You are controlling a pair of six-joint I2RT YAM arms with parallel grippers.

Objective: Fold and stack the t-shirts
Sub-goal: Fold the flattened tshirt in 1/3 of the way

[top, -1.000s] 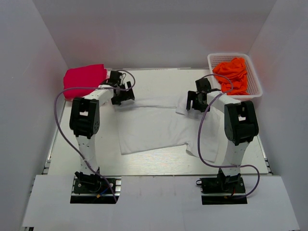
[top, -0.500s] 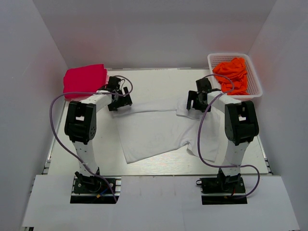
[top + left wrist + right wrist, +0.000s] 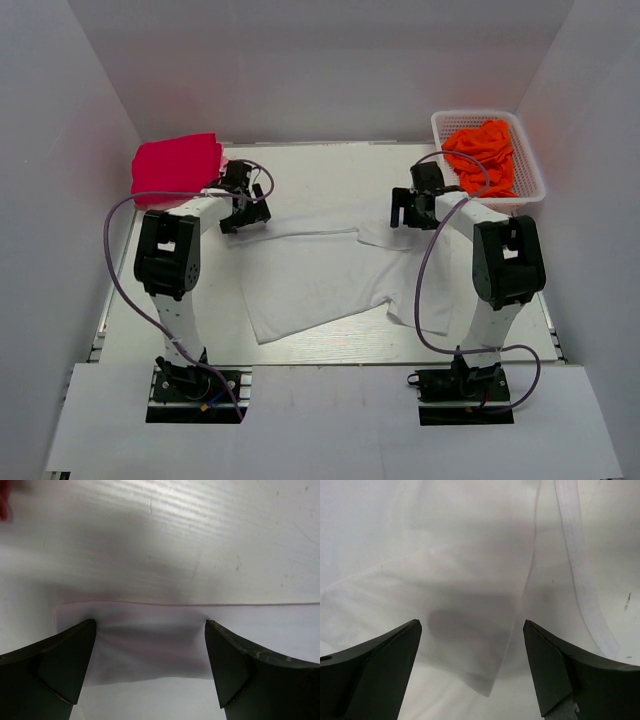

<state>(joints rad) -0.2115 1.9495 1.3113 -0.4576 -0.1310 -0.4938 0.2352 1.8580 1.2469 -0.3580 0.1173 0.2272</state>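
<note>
While the white t-shirt (image 3: 310, 280) lies spread on the counter (image 3: 320, 170), the left fingers (image 3: 55, 665) and right fingers (image 3: 370, 670) hang wide open over its far edge, so the fold looks just starting, and next both must drop and pinch cloth.

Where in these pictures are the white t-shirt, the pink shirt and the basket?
white t-shirt (image 3: 310, 275), top view, middle of its spread-out body.
pink shirt (image 3: 175, 165), top view, centre of the bundle by the far left corner.
basket (image 3: 528, 155), top view, its right-hand lattice wall.
</note>
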